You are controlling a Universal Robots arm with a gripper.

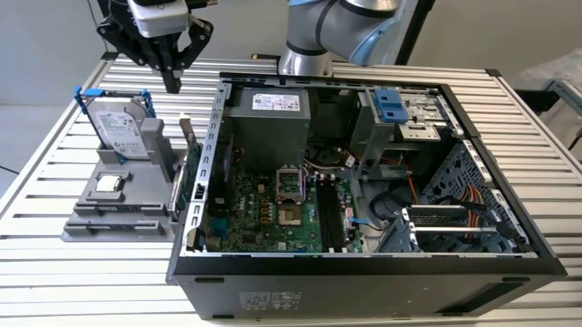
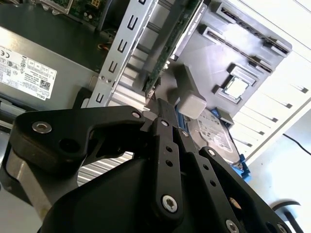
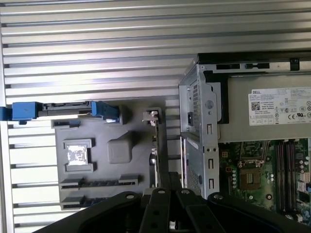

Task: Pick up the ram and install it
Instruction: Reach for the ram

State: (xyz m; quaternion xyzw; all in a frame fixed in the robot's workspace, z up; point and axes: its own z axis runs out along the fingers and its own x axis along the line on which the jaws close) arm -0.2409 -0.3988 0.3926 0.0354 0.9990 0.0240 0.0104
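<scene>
Above the far end of the grey holder [image 1: 116,230] on the worktop [image 1: 54,286], the tool [image 1: 171,86] hangs with its fingers pressed together — nothing between them. Below it an expansion card stands on its long edge in the holder — just beside the open case [image 1: 364,276], outside its wall.

In the exterior view we saw an open computer case [image 1: 364,281] on a slatted table [image 1: 82,289], a grey fixture [image 1: 114,228] at its nine o'clock holding an upright hard drive [image 1: 118,129], a square chip [image 1: 109,182] at the drive's six o'clock.
</scene>
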